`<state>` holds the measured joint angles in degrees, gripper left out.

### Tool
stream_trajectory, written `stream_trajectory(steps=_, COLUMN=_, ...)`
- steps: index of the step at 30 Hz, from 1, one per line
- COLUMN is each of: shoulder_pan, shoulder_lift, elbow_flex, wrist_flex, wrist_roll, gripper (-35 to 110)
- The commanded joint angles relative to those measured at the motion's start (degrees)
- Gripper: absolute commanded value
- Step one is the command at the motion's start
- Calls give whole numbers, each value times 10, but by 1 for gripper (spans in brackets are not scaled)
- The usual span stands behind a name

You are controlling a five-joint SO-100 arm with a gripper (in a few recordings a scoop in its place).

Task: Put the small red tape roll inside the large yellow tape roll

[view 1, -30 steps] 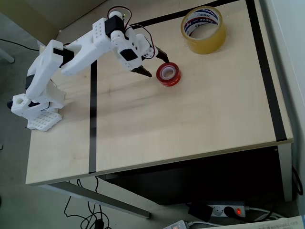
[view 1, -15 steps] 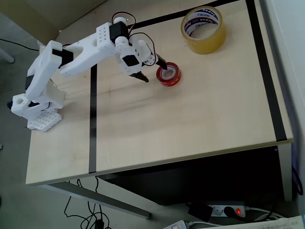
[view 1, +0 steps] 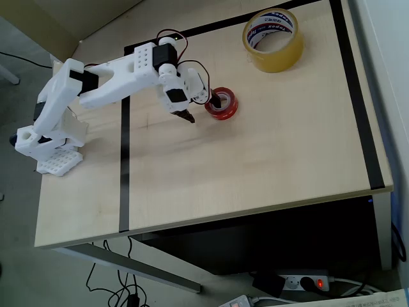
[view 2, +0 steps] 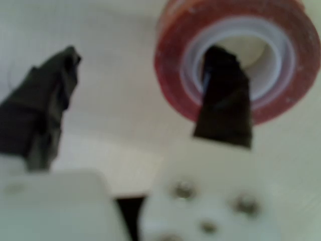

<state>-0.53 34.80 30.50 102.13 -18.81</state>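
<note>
The pincer (view 1: 203, 107) is apart, one finger (view 2: 224, 95) in the small red tape roll's (view 1: 222, 102) hole, mid-bench. It isn't gripped yet. The large yellow tape roll (view 1: 273, 39) waits near the far edge.

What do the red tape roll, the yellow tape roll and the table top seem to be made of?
The small red tape roll: glossy plastic tape on a pale core, probably plastic or card. The large yellow tape roll: translucent amber packing film, white printed core. The table top: pale wood-look board, likely laminate, with faint grain and black tape lines.
</note>
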Motion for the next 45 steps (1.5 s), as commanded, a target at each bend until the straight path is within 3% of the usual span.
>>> stream_trajectory(steps=1, shoulder_pan=2, shoulder_lift=62, elbow_flex=3, wrist_flex=15, wrist_roll=1, gripper=17)
stream_trajectory(steps=5, shoulder_pan=-2, shoulder_lift=18, elbow_flex=-22, wrist_flex=15, wrist_roll=4, gripper=0)
stream_trajectory(steps=11, shoulder_pan=4, shoulder_lift=-37, elbow_flex=-148, wrist_flex=15, wrist_roll=5, gripper=0)
stream_trajectory(steps=17, shoulder_pan=11, shoulder_lift=-89, elbow_flex=-435, wrist_flex=11, wrist_roll=1, gripper=0)
stream_trajectory(steps=24, shoulder_pan=-13, shoulder_lift=-22, elbow_flex=-440, wrist_flex=-148, wrist_roll=0, gripper=0)
stream_trajectory(steps=37, shoulder_pan=-103, shoulder_lift=-53, elbow_flex=-423, wrist_flex=-372, wrist_roll=0, gripper=0)
stream_trajectory(steps=45, shoulder_pan=-134, shoulder_lift=-90, elbow_flex=-387, wrist_flex=-406, wrist_roll=0, gripper=0)
